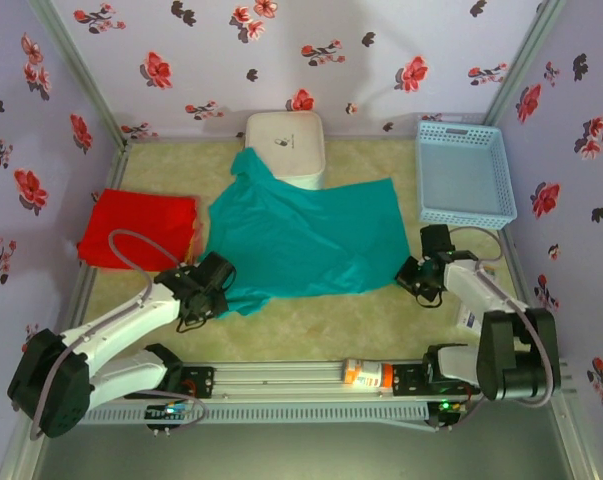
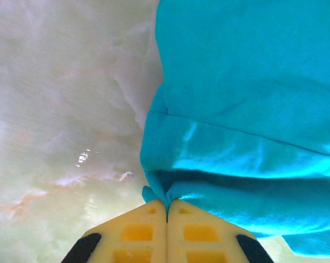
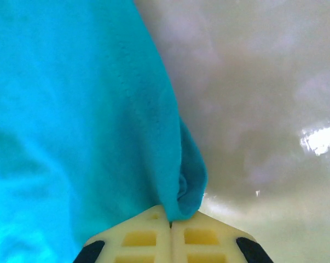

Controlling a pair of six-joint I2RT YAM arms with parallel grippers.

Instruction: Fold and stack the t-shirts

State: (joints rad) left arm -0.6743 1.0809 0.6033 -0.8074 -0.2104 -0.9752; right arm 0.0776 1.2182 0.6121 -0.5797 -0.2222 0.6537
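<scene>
- The teal shirt (image 1: 301, 240) lies spread in the middle of the desk (image 1: 321, 325), its far end draped on the white box (image 1: 286, 140); the red shirt (image 1: 141, 232) sits at the left
- The left hand (image 2: 166, 207) is clamped on the teal shirt's near-left corner, and the right hand (image 3: 171, 220) on its near-right corner
- The step looks like the teal shirt's first fold; next, the right hand should carry the near-right corner toward the far side
</scene>
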